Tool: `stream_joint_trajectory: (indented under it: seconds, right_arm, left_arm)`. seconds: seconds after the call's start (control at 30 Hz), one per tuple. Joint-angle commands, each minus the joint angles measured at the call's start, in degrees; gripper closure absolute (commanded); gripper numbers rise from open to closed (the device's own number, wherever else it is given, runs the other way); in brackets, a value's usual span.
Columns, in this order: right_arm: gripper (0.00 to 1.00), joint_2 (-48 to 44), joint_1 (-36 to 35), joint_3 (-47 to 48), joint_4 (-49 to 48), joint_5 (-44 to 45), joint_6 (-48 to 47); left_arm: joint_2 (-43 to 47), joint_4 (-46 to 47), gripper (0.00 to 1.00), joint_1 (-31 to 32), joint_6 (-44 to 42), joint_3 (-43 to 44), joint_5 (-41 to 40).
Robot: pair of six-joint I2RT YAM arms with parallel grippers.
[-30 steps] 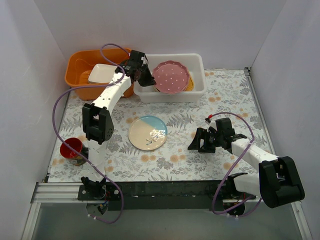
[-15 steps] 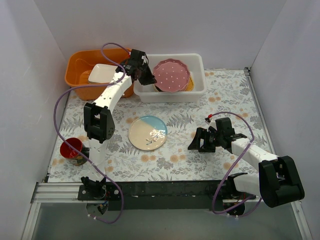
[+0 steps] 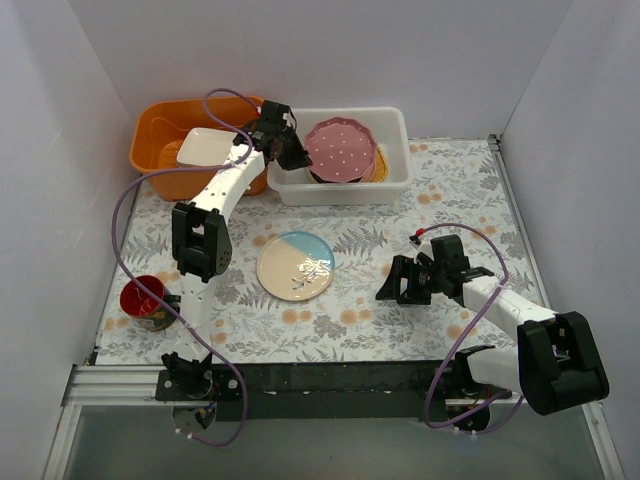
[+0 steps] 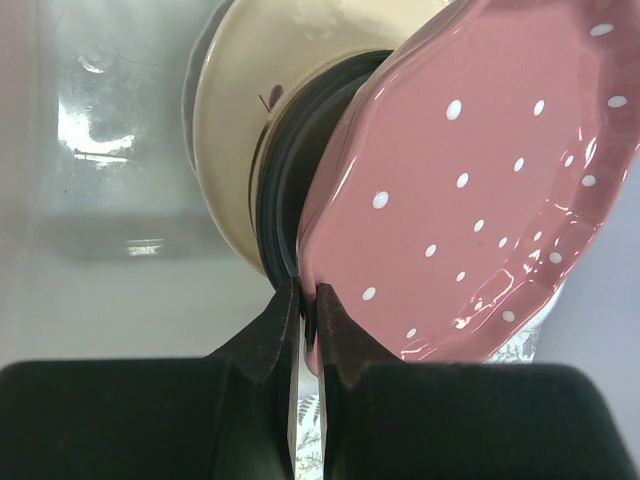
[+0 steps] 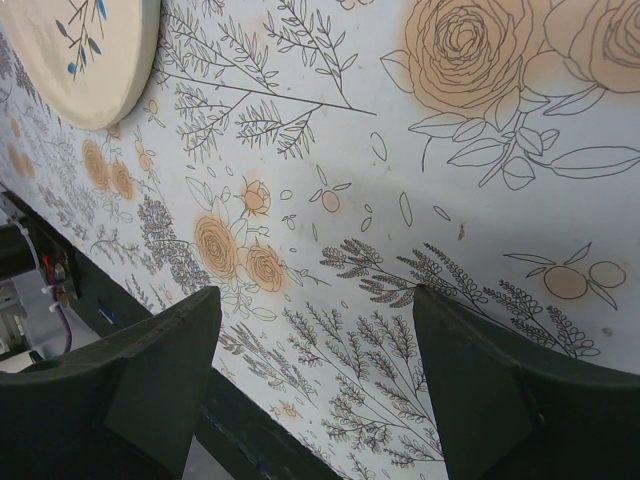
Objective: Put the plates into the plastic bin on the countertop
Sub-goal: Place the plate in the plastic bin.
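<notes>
Left wrist view: the left gripper point(image 4: 305, 312) is squeezing its two fingers together on the scalloped rim of the pink white-dotted round plate point(image 4: 470, 190), which is tilting steeply (its glossy face is filling the right half of this view). Close behind it, a small black round plate point(image 4: 283, 190) is resting against a cream round plate point(image 4: 250, 90). Past those, the cloudy wall of the white translucent rectangular plastic bin point(image 4: 100, 150) is showing.

From the top external view, the left gripper point(image 3: 285, 150) is reaching over the left end of the bin point(image 3: 340, 190), and the pink plate point(image 3: 342, 152) is being held tilted over the other plates inside it. The edge of an orange woven-look plate point(image 3: 380, 166) is peeking out on the pink plate's right.

Just beside the bin's left end, an orange plastic tub point(image 3: 150, 150) is holding a white rectangular dish point(image 3: 205, 147). In front of the bin, a cream-and-light-blue round plate point(image 3: 296, 264) is lying flat on the pale countertop point(image 3: 450, 200) printed with grey ferns and orange flowers.

Well apart from the bin, toward the near right, the right gripper point(image 3: 392, 288) is hovering low with its jaws standing wide apart; in its own view only the countertop point(image 5: 400, 200) is showing between them. A red cup point(image 3: 143, 296) is standing far from the bin, at the near left.
</notes>
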State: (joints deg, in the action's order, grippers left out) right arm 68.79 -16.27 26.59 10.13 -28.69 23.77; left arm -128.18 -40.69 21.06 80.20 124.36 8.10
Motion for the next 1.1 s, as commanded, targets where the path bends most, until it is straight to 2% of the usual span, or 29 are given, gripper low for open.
stream_joint_trajectory:
  seconds: [0.0,0.8,0.9,1.03,1.07]
  right_arm:
    - [0.15,0.55,-0.25,1.36,-0.02,0.48,-1.18]
    - [0.15,0.46,-0.16,0.57,-0.2,-0.05,-1.44]
    - [0.15,0.37,-0.16,0.48,-0.2,-0.05,-1.36]
    - [0.15,-0.06,-0.25,0.31,-0.2,-0.14,-1.18]
    - [0.15,-0.06,-0.16,0.22,-0.11,-0.14,-1.09]
  left_arm:
    - [1.8,6.94,1.0,-0.49,1.97,4.31,1.92]
    - [-1.81,7.29,0.99,-1.02,0.83,5.02,1.57]
    - [-1.46,7.38,0.89,-1.11,0.31,4.58,1.92]
    - [-0.49,7.46,0.55,-1.11,-0.22,3.53,2.01]
    - [-0.23,7.55,0.52,-1.11,-0.66,3.18,2.1]
